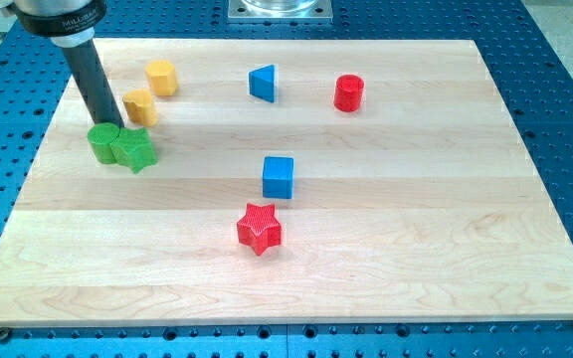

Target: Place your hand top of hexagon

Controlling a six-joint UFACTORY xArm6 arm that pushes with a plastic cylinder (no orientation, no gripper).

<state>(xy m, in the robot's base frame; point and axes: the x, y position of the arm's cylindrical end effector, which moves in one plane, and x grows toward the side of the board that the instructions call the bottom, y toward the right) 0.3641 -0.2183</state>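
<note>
A yellow hexagon-like block [161,77] sits near the board's top left. A second yellow block [139,106], its shape unclear, lies just below and left of it. My tip [105,125] is at the far edge of a green cylinder [104,143], which partly hides the rod's end. The tip is left of the lower yellow block and below and left of the hexagon, apart from both. A green star [134,150] touches the cylinder's right side.
A blue triangle [263,83] and a red cylinder [348,92] sit near the view's top centre. A blue cube [278,177] and a red star [259,228] lie mid-board. The wooden board [446,219] rests on a blue perforated table.
</note>
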